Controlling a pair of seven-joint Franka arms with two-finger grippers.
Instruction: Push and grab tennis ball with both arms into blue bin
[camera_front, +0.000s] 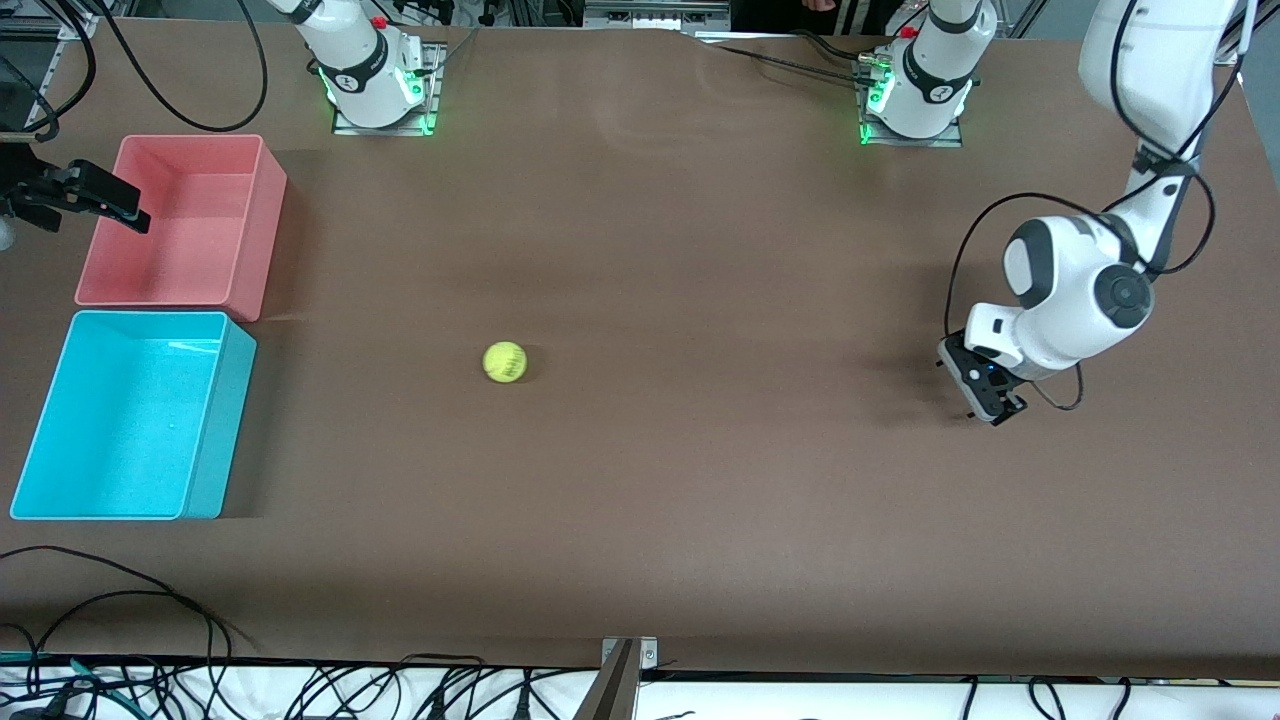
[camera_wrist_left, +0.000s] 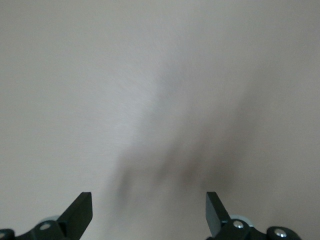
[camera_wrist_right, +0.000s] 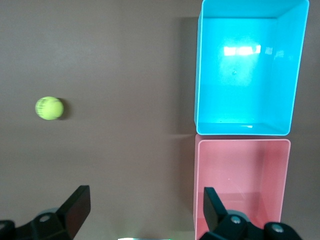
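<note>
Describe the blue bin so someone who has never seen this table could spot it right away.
Look at the brown table, at the right arm's end, where two open rectangular tubs sit side by side. The blue bin is the one nearer the front camera, beside the pink bin. Its bright cyan colour sets it apart from its salmon-pink neighbour.

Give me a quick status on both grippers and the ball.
Left gripper open, low over bare table. Right gripper open, above pink plastic bin. Fuzzy yellow-green tennis ball loose mid-table; path to rectangular cyan plastic bin unobstructed.
</note>
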